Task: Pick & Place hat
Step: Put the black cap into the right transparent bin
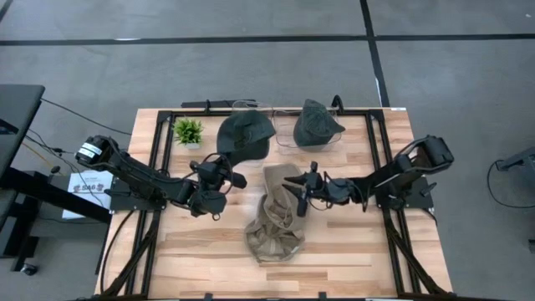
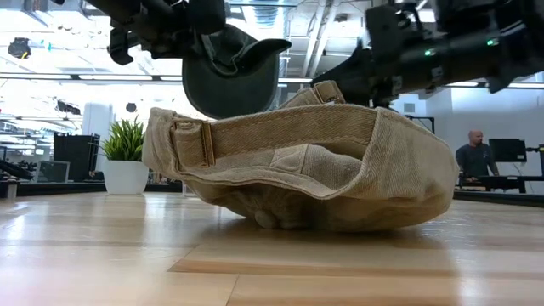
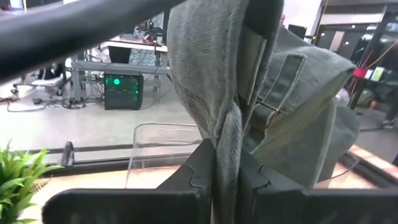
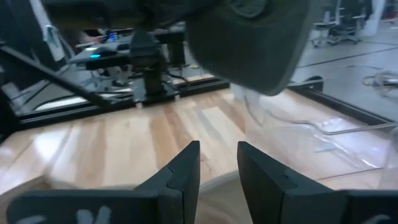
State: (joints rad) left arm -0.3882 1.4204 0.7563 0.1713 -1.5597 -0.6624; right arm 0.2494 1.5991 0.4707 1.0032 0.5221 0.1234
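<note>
A dark green hat (image 1: 245, 138) is lifted off the table at the far middle, and my left gripper (image 1: 224, 177) is shut on its near edge. It also shows raised in the low view (image 2: 228, 75). A tan hat (image 1: 276, 216) lies on the table near the middle, upside down with its strap facing the low view (image 2: 297, 170). My right gripper (image 1: 301, 191) hovers over the tan hat's far part, open and empty (image 4: 217, 168). A second dark green hat (image 1: 318, 124) rests at the far right of middle. My left gripper pinches a bunched fold of the dark green hat's rim (image 3: 227, 163) between its two fingers, next to the back strap and buckle (image 3: 273, 112). The fingers come about level from the table's left. The hat is lifted clear of the table.
A small potted plant (image 1: 188, 131) stands at the far left. A clear plastic holder (image 1: 288, 146) sits at the far edge by the second green hat. A black frame (image 1: 380, 150) runs along the table's sides. A person (image 2: 473, 157) sits in the room behind.
</note>
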